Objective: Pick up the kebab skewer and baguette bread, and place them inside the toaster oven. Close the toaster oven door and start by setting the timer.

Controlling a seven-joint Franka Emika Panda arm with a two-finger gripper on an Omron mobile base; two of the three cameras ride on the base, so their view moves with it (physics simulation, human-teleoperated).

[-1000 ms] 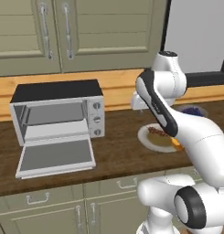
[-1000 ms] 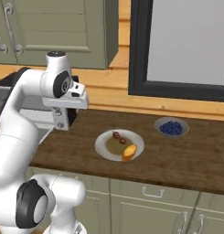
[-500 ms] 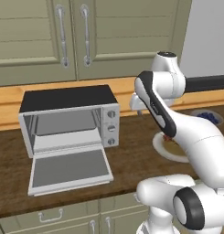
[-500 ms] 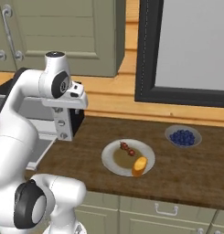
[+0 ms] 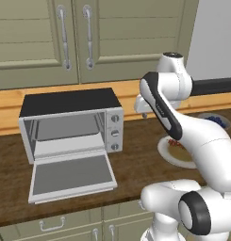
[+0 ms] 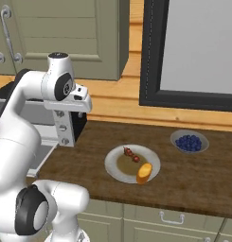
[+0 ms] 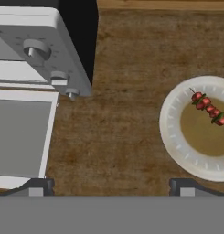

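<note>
While I can read no writing anywhere, I see the tool [image 7: 109, 186] spread apart above the dark wooden desk [image 6: 193, 177]. The kebab skewer [image 6: 131, 155] and baguette bread [image 6: 144, 172] lie on the plate [image 6: 115, 166], right of the toaster oven [image 5: 70, 122], whose toaster oven door [image 5: 72, 176] hangs down. Berries [image 6: 189, 142] sit farther right.

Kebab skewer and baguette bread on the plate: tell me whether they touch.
Apart. The right base view shows the kebab skewer at the back of the plate and the baguette bread at its front rim, with bare brown plate centre between them.

Base driven forward and leftward, whole scene shifted sideways
</note>
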